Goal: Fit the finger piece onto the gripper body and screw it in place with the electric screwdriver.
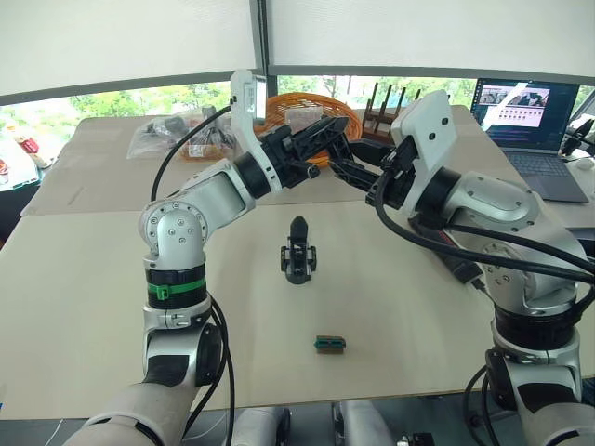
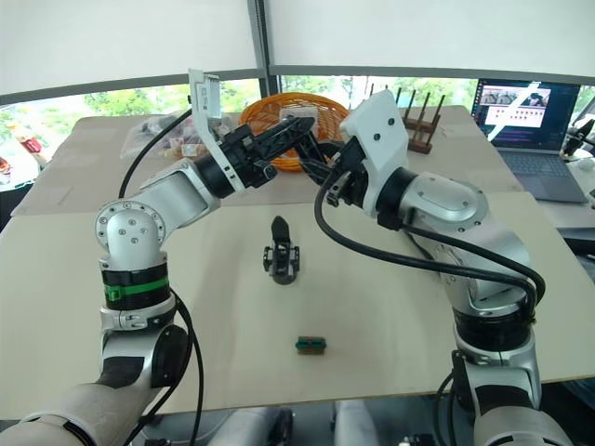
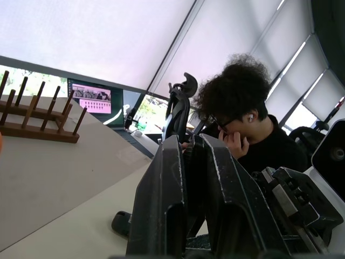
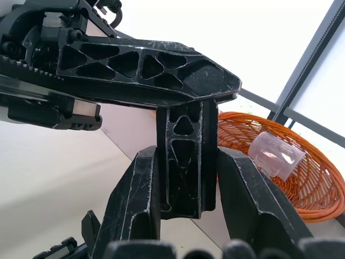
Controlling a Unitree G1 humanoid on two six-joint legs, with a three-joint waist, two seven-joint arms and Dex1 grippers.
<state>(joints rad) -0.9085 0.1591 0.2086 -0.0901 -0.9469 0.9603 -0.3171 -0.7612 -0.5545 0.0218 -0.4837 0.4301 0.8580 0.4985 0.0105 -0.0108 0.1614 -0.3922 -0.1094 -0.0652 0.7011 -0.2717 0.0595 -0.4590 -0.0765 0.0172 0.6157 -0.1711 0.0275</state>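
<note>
On the beige table (image 1: 112, 307) stand the gripper body (image 1: 297, 251), a small green-brown block (image 1: 330, 344) and a wicker basket (image 2: 270, 116).

One gripper body (image 1: 297, 251) and one green block (image 1: 330, 344) are lying on the table (image 1: 93, 279); one basket (image 2: 270, 111), one laptop (image 1: 530, 121), one rack (image 2: 423, 125) are sitting behind.

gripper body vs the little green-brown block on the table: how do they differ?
Colour: the gripper body is black; the green-and-brown block is not.
Size: the gripper body is clearly larger than the block.
Shape: the gripper body has a pointed finger sticking out; the block is a plain rectangle.
Shared: both rest on the table, apart from each other.
</note>
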